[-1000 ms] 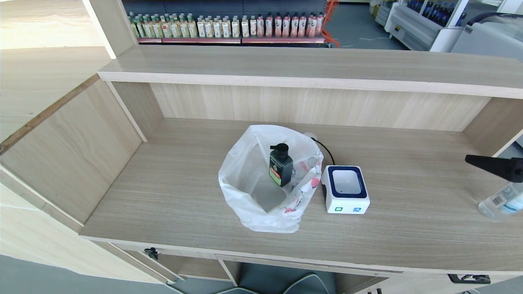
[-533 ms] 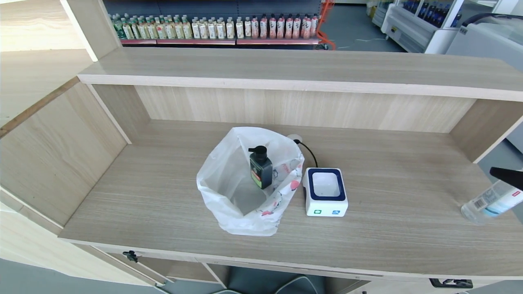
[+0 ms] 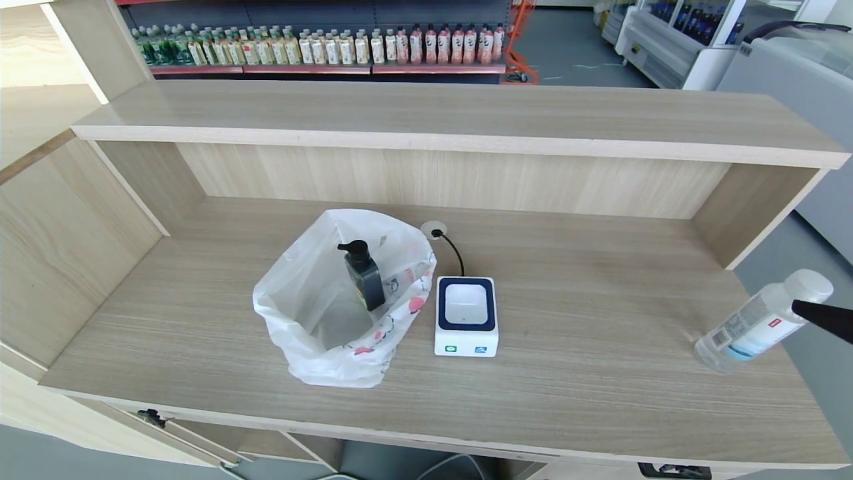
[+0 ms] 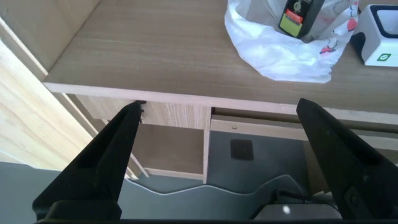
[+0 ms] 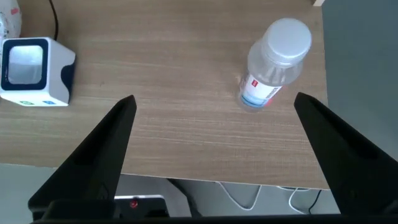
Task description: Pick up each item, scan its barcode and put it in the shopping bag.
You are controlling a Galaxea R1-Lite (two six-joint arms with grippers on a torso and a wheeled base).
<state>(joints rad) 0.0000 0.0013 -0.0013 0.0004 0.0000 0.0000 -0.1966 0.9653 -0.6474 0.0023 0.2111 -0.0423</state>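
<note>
A clear plastic bottle (image 3: 753, 323) with a white cap and a barcode label stands near the counter's right end. In the right wrist view this bottle (image 5: 273, 65) lies just beyond my open right gripper (image 5: 216, 102), slightly off to one side. One of its fingers (image 3: 823, 317) shows beside the bottle's upper part. The white shopping bag (image 3: 313, 347) stands open left of centre with a dark pump bottle (image 3: 364, 280) upright inside. The white and blue scanner (image 3: 465, 317) sits right beside the bag. My left gripper (image 4: 219, 109) is open and holds nothing, out past the counter's front edge.
The wooden counter (image 3: 600, 267) has side walls and a raised shelf (image 3: 433, 113) along the back. A black cable (image 3: 453, 250) runs from the scanner to a hole behind it. A drawer front (image 4: 174, 115) sits under the counter edge near the left gripper.
The head camera has turned right, so bag and scanner sit further left in the picture. The right gripper's finger, earlier over the clear bottle's top, is now lower beside it.
</note>
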